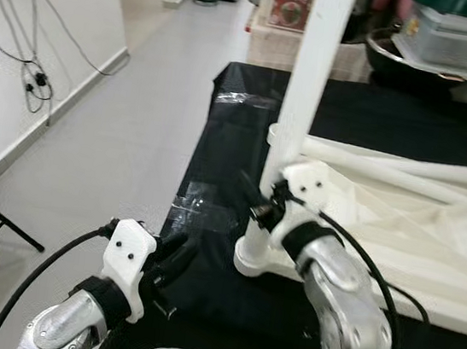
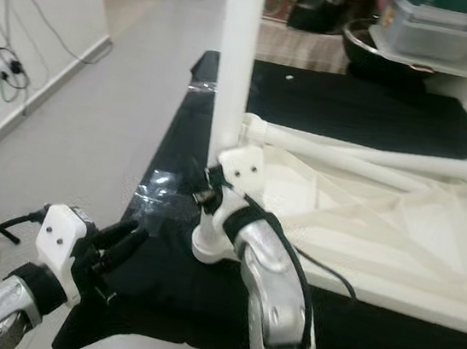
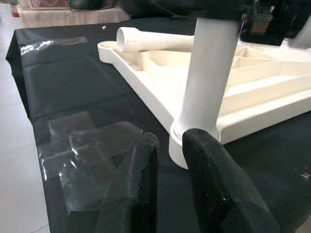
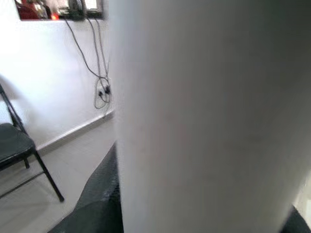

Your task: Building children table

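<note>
The white tabletop (image 1: 396,248) lies upside down on the black-covered bench (image 1: 240,124), ribs up. One white leg (image 1: 310,81) stands upright in the near-left corner socket (image 1: 250,258); a 2nd leg (image 2: 366,151) lies flat across the tabletop w/ long axis running left-right, open end toward the upright one.

Right gripper (image 1: 266,203) is at the upright leg, low on the shaft just above the socket, fingers closed round it; in the right wrist view the leg is right up against the camera. Leg's long axis is vertical, so any seating push likely goes straight down into the socket.

Left gripper (image 1: 173,257) hovers over the bench edge, left of the socket & apart from it. Its fingers (image 3: 141,184) are narrow, nothing between them, pointing at the leg's base. Right arm is clearly nearer; left could prob. brace the tabletop corner.
</note>
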### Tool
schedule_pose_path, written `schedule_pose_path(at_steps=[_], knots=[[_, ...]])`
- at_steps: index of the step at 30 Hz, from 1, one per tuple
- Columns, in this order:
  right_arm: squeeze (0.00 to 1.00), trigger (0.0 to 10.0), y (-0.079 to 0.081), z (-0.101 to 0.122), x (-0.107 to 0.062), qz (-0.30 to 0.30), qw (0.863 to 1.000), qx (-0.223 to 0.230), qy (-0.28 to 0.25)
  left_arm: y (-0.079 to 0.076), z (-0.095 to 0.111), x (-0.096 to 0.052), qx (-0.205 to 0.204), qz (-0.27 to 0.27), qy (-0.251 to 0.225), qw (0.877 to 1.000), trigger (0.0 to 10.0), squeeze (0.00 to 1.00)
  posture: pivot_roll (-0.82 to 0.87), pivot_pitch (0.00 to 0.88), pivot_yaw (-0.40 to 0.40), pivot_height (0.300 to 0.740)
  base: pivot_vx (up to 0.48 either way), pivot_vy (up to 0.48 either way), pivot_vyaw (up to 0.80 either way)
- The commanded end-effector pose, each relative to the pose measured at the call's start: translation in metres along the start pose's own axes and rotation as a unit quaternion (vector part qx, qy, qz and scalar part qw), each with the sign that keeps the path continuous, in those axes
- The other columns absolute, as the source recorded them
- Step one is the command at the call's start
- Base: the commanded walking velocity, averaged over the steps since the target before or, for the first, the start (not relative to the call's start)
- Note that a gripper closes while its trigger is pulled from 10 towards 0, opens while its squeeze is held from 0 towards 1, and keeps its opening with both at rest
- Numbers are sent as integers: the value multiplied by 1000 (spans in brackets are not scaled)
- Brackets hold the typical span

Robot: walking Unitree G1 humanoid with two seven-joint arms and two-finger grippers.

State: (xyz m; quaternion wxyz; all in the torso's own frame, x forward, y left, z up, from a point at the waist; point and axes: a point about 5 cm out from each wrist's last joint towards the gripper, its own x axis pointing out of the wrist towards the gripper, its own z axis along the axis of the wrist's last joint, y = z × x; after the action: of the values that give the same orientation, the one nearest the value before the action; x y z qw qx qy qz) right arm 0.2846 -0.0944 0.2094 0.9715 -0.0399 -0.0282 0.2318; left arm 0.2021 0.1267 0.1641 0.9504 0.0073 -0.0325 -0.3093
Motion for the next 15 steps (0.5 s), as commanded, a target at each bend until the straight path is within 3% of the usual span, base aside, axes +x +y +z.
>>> schedule_pose_path(at_steps=[1, 2, 3, 5, 6, 7, 9, 10, 11, 15], knots=[[1000, 10000, -9, -23, 0, -10, 998, 36, 49, 3, -4, -3, -4, 3, 8, 1000, 10000, 0, 45, 141, -9, 740, 0, 0, 0], [1000, 10000, -10, -10, 1, 29, 998, 47, 10, 3, -4, -2, -5, 2, 9, 1000, 10000, 0, 45, 141, -9, 740, 0, 0, 0], [1000, 10000, -10, -10, 1, 29, 998, 47, 10, 3, -4, -2, -5, 2, 9, 1000, 10000, 0, 45, 141, -9, 740, 0, 0, 0], [1000, 10000, -12, 9, 0, 120, 990, 54, -42, 2, -4, -1, -6, -1, 8, 1000, 10000, 0, 40, 142, -2, 740, 0, 0, 0], [1000, 10000, -18, 15, 0, 156, 986, 37, -50, 1, -4, 0, -7, -4, 8, 1000, 10000, 0, 42, 136, -1, 740, 0, 0, 0], [1000, 10000, -18, 15, 0, 156, 986, 37, -50, 1, -4, 0, -7, -4, 8, 1000, 10000, 0, 42, 136, -1, 740, 0, 0, 0], [1000, 10000, -27, 23, -1, 227, 973, -3, -50, 0, -3, 2, -7, -7, 6, 1000, 10000, 0, 41, 134, 2, 740, 0, 0, 0], [0, 10000, -32, 25, 0, 268, 962, -22, -45, 0, -3, 2, -7, -9, 5, 1000, 10000, 0, 41, 132, 6, 740, 0, 0, 0], [0, 10000, -35, 27, 0, 292, 955, -31, -42, 1, -3, 3, -7, -9, 4, 1000, 10000, 0, 41, 132, 6, 740, 0, 0, 0], [0, 10000, -47, 32, 11, 308, 949, -46, -36, 2, -3, 3, -6, -11, 5, 1000, 10000, 0, 38, 125, 11, 740, 0, 0, 0]])
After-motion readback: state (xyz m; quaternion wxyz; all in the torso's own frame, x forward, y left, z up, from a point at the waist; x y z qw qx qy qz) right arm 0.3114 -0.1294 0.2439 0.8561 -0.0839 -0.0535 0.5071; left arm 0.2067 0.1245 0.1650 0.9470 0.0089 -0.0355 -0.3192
